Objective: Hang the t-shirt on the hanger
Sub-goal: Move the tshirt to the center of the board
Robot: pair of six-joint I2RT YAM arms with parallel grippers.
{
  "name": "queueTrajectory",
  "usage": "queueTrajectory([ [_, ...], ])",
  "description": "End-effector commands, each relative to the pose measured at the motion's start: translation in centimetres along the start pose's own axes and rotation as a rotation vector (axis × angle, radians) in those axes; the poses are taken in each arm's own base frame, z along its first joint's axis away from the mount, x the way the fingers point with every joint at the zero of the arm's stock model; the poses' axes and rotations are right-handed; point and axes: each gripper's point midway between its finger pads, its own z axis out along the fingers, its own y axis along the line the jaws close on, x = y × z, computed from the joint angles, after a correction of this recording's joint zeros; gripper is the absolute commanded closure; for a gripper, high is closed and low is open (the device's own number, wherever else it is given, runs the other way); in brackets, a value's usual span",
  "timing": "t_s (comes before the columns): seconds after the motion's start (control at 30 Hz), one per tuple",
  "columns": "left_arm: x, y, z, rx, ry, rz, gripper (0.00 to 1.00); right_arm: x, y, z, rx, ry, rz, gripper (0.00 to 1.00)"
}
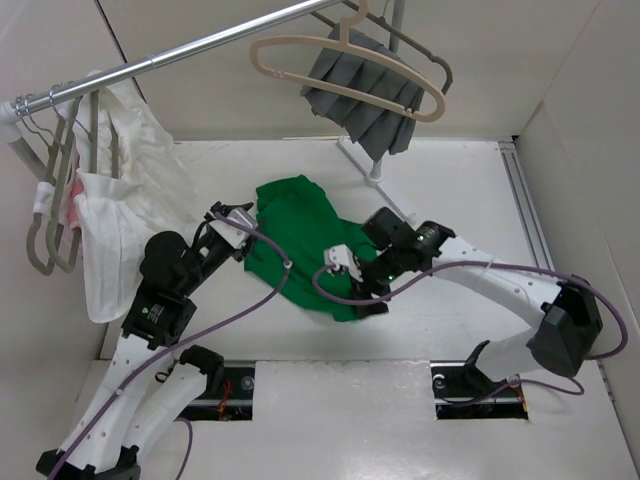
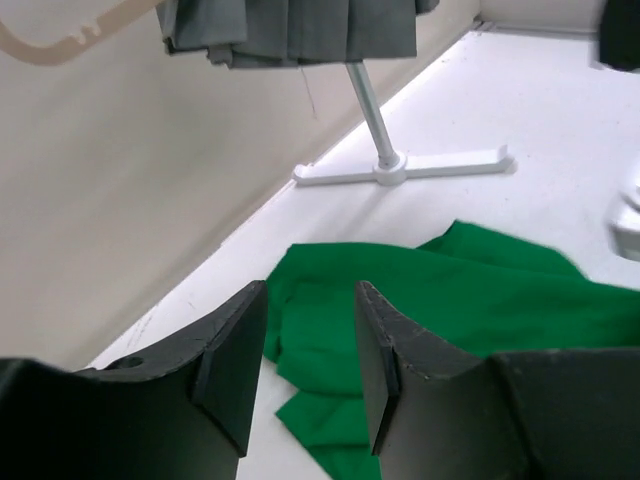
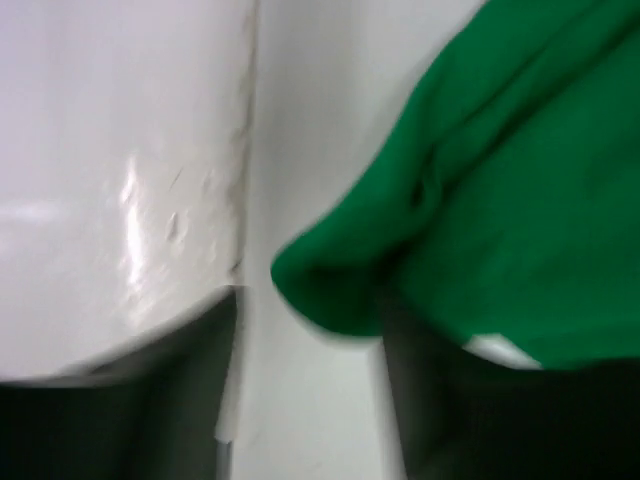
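The bright green t-shirt (image 1: pixel 300 235) lies crumpled on the white table. My left gripper (image 1: pixel 245 222) is above its left edge. In the left wrist view this gripper (image 2: pixel 310 370) is open and empty, well above the shirt (image 2: pixel 470 290). My right gripper (image 1: pixel 370 303) is at the shirt's near right corner. In the blurred right wrist view it (image 3: pixel 310 400) is open, with bare table between its fingers and a fold of the shirt (image 3: pixel 480 180) against the right finger. The beige hanger (image 1: pixel 340 62) hangs empty on the rail (image 1: pixel 200 45) at the back.
A grey pleated cloth (image 1: pixel 365 90) hangs behind the beige hanger, above the rack's foot (image 1: pixel 375 178). White and pink garments (image 1: pixel 110 200) on grey hangers fill the left end of the rail. Walls close in the table on the left, back and right.
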Motion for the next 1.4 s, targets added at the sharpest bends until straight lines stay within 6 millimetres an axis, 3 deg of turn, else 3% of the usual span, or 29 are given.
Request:
queueTrajectory([
  [0.0,2.0,0.0,1.2,-0.008,0.048,-0.049,0.62,1.0,3.3,-2.1,-0.002,-0.011,0.028,0.24],
  [0.03,2.2,-0.2,1.4,0.003,0.053,-0.051,0.6,1.7,2.9,-2.5,0.047,0.022,0.045,0.07],
  [0.07,2.4,-0.2,1.6,0.006,0.061,-0.054,0.57,1.8,2.6,-3.1,0.088,0.029,0.057,0.0],
  [0.1,2.7,-0.3,1.8,0.009,0.07,-0.057,0.57,2.0,1.8,-3.2,0.135,0.045,0.064,0.0],
  [0.13,3.1,-0.5,2.1,0.026,0.079,-0.062,0.56,2.6,-0.3,-4.1,0.258,0.097,0.067,0.0],
  [0.27,4.1,-0.9,2.5,0.035,0.107,-0.08,0.56,0.9,-5.4,-5.2,0.437,0.028,0.097,0.0],
  [0.3,4.1,-0.9,2.5,0.035,0.107,-0.08,0.56,-0.1,-7.9,-4.9,0.47,-0.024,0.105,0.0],
  [0.33,4.1,-0.9,2.5,0.035,0.107,-0.089,0.56,-1.1,-9.2,-4.6,0.475,-0.058,0.106,0.0],
  [0.4,4.8,-0.7,2.4,0.012,0.126,-0.102,0.56,-2.0,-12.4,-4.0,0.533,-0.076,0.128,0.0],
  [0.43,5.2,-0.7,2.4,0.004,0.138,-0.116,0.56,-2.0,-14.5,-2.7,0.536,-0.045,0.155,0.0],
  [0.53,5.5,0.2,1.9,-0.063,0.15,-0.13,0.56,-0.8,-19.6,-0.5,0.602,0.048,0.225,0.0],
  [0.67,6.0,0.8,1.0,-0.119,0.164,-0.135,0.56,2.2,-23.6,2.3,0.612,0.116,0.338,0.0],
  [0.7,6.0,0.9,0.7,-0.128,0.165,-0.134,0.56,2.4,-23.8,3.0,0.597,0.119,0.342,0.02],
  [0.77,6.0,0.9,0.4,-0.14,0.162,-0.141,0.56,2.2,-23.7,5.0,0.539,0.1,0.334,0.11],
  [0.87,6.3,0.9,0.0,-0.151,0.161,-0.139,0.56,0.4,-21.4,7.4,0.425,0.083,0.203,0.65],
  [0.9,6.3,0.9,0.0,-0.151,0.161,-0.139,0.56,-0.1,-20.4,7.7,0.412,0.087,0.139,1.0],
  [0.97,6.1,1.1,-0.2,-0.166,0.156,-0.137,0.56,-1.5,-18.8,7.7,0.436,0.097,0.027,1.0],
  [1.0,6.2,1.3,-0.2,-0.176,0.159,-0.136,0.56,-2.9,-15.9,7.9,0.414,0.097,-0.085,1.0],
  [1.1,6.9,1.6,0.1,-0.196,0.184,-0.147,0.56,-4.5,-11.7,7.4,0.441,0.109,-0.216,1.0],
  [1.17,7.7,1.6,0.5,-0.199,0.214,-0.162,0.56,-4.7,-9.3,5.6,0.474,0.104,-0.265,1.0],
  [1.23,7.9,1.9,0.9,-0.206,0.222,-0.163,0.56,-3.7,-6.5,5.4,0.435,0.121,-0.29,1.0],
  [1.3,8.5,1.8,1.5,-0.199,0.246,-0.176,0.56,-2.5,-4.8,6.1,0.365,0.158,-0.319,0.62],
  [1.33,8.3,1.7,1.7,-0.19,0.245,-0.178,0.56,-1.5,-4.0,6.1,0.324,0.189,-0.304,0.48],
  [1.37,8.2,1.8,1.9,-0.19,0.245,-0.178,0.56,-0.5,-3.3,7.0,0.278,0.223,-0.309,0.21],
])
